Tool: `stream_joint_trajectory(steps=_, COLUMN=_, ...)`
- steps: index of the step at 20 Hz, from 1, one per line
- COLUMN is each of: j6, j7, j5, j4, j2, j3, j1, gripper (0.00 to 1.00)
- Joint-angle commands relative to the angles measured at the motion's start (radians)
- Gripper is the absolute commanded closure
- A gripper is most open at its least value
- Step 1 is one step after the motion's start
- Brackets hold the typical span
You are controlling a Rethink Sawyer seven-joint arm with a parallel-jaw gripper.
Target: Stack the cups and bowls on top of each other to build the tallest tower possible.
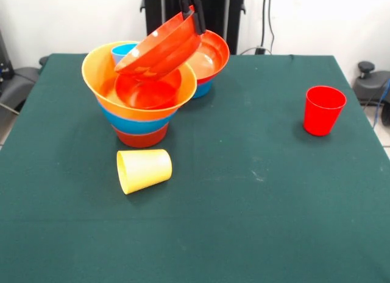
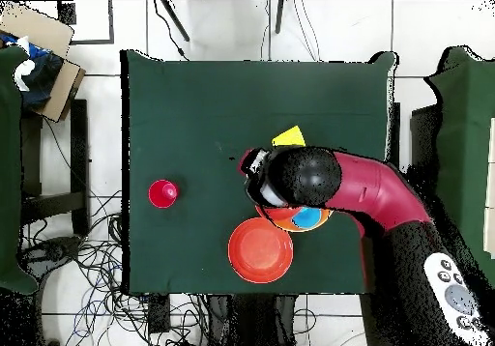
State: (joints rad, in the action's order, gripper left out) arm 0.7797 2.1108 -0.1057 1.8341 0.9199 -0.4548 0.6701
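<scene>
Lighting is bright and even across both views, consistent with diffuse sources overhead. In the front view, shadows on the green table [image 1: 256,198] are soft and short: a faint dark patch lies under the yellow cup [image 1: 144,170] and another at the base of the red cup [image 1: 323,109]. Glossy surfaces carry glare; white highlights show on the tilted red-orange bowl [image 1: 159,50] and inside the red-orange bowl [image 1: 103,82] behind it. Front-view focus is adequate throughout, edges mildly soft. The overhead view is flatter, the white floor [image 2: 97,100] near washed out, fine detail indistinct
</scene>
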Motion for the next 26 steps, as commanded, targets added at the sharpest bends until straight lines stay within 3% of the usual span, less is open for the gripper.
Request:
stream_joint_trajectory(steps=1, j6=-0.081, j7=-0.177, j5=-0.103, j4=0.094, j2=-0.042, j3=-0.073, j1=0.020, gripper=1.00)
stream_joint_trajectory(steps=12, j6=-0.157, j7=-0.134, j5=-0.151, j4=0.098, j2=-0.095, j3=-0.088, j1=0.044, gripper=1.00)
stream_joint_trajectory(steps=22, j6=-0.140, j7=-0.147, j5=-0.201, j4=-0.040, j2=-0.177, j3=-0.093, j1=0.030, gripper=1.00)
stream_joint_trajectory(steps=26, j6=-0.134, j7=-0.149, j5=-0.214, j4=-0.051, j2=-0.186, j3=-0.097, j1=0.031, gripper=1.00)
